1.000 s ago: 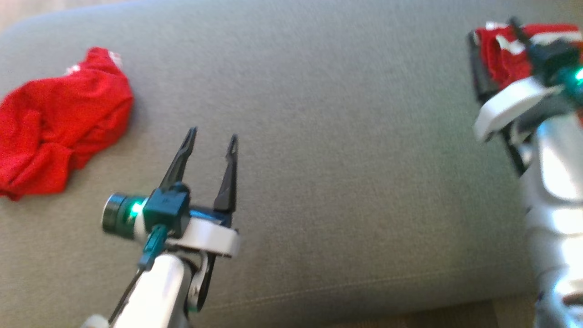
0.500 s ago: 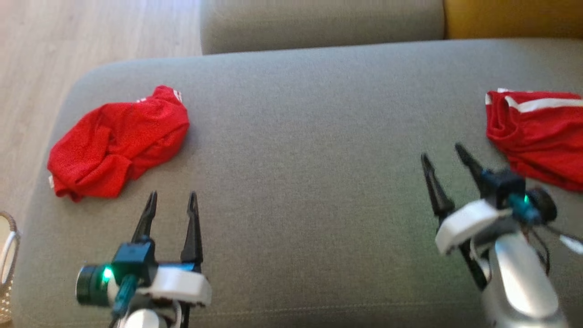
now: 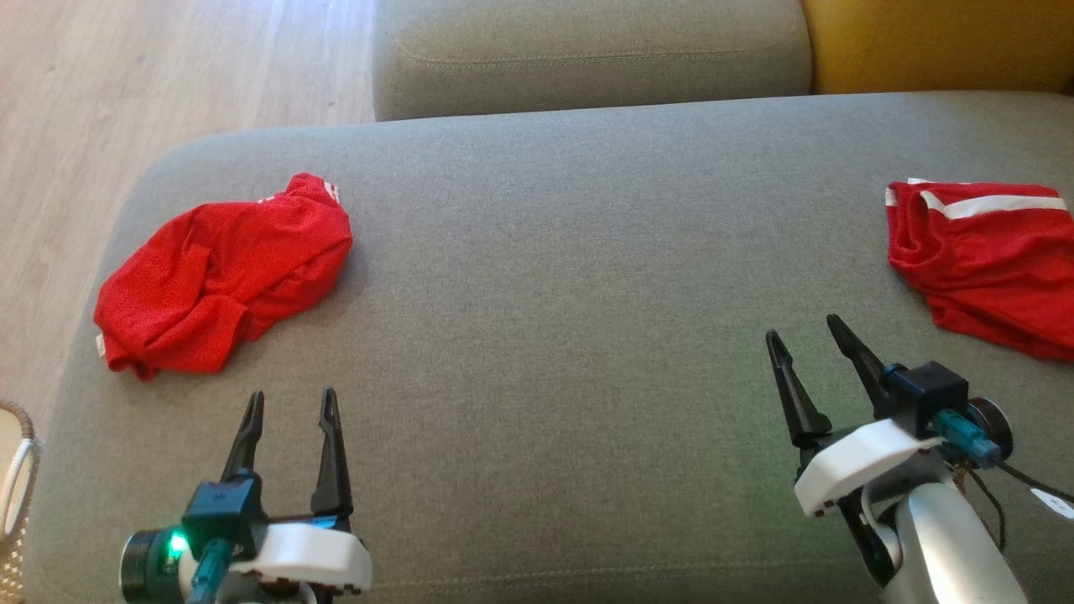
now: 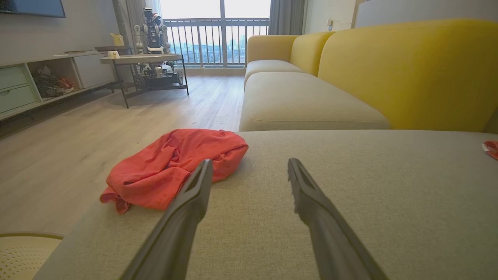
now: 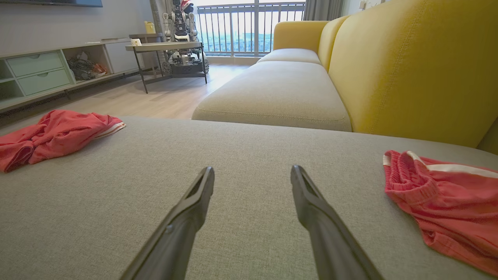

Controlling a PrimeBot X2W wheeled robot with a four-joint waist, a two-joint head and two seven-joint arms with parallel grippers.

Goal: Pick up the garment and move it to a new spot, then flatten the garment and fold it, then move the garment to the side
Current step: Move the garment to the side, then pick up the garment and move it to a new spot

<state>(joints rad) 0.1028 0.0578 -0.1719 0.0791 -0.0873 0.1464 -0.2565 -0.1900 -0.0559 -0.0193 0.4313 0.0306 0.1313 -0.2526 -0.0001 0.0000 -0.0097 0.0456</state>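
Looking down from my head, I see the grey seat cushion [image 3: 570, 319] with a crumpled red garment [image 3: 222, 273] near its left end and red shorts with a white stripe [image 3: 982, 260] at the right. The picture's right edge cuts the shorts off. My left gripper [image 3: 292, 394] sits at the lower left and my right gripper [image 3: 801, 327] at the lower right. Both are spread wide and hold nothing. A woven basket [image 3: 17, 495] shows only as a sliver at the left edge.

From my left wrist, the left gripper [image 4: 249, 161] hangs released over bare cushion. One finger [image 4: 186, 210] covers the near edge of the crumpled red garment [image 4: 175, 167]. The red shorts [image 4: 491, 148] are just a scrap at the right border, and the basket [image 4: 23, 252] is cropped at the lower left.

From my right wrist, the right gripper [image 5: 253, 168] is likewise apart and empty. The crumpled red garment [image 5: 54, 134] lies far left, cut by the frame. The red shorts [image 5: 447, 194] lie to the right, also cropped, below the yellow backrest [image 5: 408, 66].

A second ago my right gripper overlapped the shorts; now it sits clear of them. My head has moved too, so the whole scene has shifted in the picture. Both grippers were just as open then.
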